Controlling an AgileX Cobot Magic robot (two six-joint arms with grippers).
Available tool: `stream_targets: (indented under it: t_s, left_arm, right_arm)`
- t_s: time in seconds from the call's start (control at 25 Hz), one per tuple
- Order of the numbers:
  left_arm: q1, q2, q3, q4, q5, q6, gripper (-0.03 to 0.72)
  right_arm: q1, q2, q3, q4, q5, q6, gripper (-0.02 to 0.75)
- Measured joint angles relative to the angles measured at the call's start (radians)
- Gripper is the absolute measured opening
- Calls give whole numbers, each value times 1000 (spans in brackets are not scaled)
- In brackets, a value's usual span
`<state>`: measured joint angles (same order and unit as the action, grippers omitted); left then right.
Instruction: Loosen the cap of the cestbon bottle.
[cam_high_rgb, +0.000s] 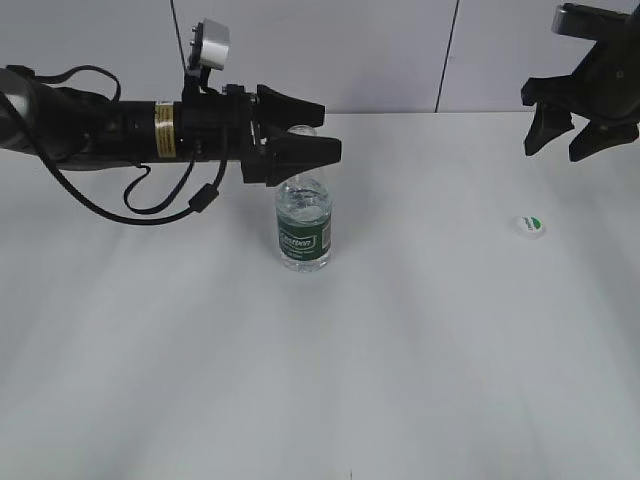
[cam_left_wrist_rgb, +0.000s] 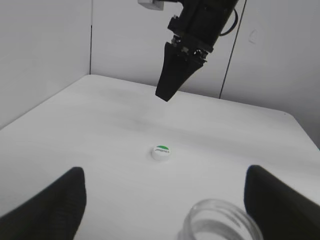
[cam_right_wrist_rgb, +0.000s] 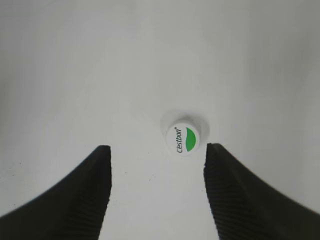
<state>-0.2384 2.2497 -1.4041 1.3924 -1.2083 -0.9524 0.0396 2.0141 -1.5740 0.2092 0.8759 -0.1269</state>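
On the white bench (cam_high_rgb: 420, 350), your cestbon bottle (cam_high_rgb: 304, 225) stands uncapped at the left tool's (cam_high_rgb: 305, 140) parted jaws, its thin, light wall crushable, while the cap (cam_high_rgb: 530, 227), small and slick, lies at its 3 o'clock beneath the spread right tool (cam_high_rgb: 580, 130).

Black left arm (cam_high_rgb: 120, 128) with yellow label band, looping black cables, silver wrist camera (cam_high_rgb: 208, 45) on top; both grippers black, tapered fingers (cam_right_wrist_rgb: 75, 200) with ribbed inner faces.
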Motion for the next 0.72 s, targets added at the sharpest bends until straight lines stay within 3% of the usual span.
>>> stream_targets:
  t_s: [0.44,0.72]
  left_arm:
    - [13,-112,0,-23,24,-155,573]
    - [62,-239,0,102,431,-397,529]
  right_arm:
    - [0,-59,-51,-40,88,0,447]
    - [0,-70,-131,-50,223,1,447]
